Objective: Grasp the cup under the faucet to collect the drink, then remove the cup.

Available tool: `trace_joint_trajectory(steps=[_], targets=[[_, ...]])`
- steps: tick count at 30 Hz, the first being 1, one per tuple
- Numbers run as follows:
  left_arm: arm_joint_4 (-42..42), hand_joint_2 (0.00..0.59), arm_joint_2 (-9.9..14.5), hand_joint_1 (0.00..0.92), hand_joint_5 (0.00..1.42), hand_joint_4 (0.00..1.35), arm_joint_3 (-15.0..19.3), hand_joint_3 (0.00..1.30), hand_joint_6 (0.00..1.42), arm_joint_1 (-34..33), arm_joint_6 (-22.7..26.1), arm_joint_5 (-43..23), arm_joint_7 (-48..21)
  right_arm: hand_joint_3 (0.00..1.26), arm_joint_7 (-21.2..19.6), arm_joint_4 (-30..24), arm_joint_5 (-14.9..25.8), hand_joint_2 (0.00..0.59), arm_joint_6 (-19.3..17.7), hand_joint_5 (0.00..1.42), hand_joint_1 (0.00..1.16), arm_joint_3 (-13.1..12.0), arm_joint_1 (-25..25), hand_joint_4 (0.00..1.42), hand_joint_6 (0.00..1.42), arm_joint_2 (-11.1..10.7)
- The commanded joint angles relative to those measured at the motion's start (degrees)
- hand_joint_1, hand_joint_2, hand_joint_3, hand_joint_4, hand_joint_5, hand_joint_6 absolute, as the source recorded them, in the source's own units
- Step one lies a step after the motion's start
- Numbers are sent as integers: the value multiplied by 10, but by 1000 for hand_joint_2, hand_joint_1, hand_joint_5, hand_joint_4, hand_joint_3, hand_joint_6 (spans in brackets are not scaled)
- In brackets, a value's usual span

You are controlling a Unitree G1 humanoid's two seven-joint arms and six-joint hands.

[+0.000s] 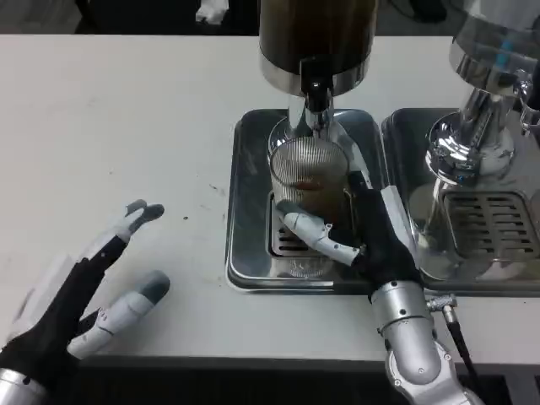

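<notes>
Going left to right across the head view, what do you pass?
Left hand → drip tray → cup held by the right hand → second dispenser.

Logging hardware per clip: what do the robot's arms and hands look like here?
Both forearms are smooth silver metal. Left hand: black palm, white-and-grey fingers. Right hand: black with white panels and pale fingers; a black cable plugs in beside its wrist.

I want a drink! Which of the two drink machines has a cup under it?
The dark-tank dispenser in the middle: a ribbed glass cup, held by the right hand, stands under its faucet. The clear-tank dispenser beside it has none.
</notes>
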Motion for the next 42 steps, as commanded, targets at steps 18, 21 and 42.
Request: trace_joint_trajectory(steps=[18,21,42], targets=[[-6,136,4,0,74,0,7,142,7,30,-1,-32,5,0,-24,66,-2,181,-13,65,876,1,-28,40,167,20],[-9,136,3,0,76,0,8,143,6,33,-1,-35,6,0,-24,75,1,175,-12,82,887,-3,-33,54,188,22],[-26,135,0,0,89,0,15,165,8,51,4,-41,16,128,-25,117,-4,183,-22,247,933,5,-49,256,326,32]])
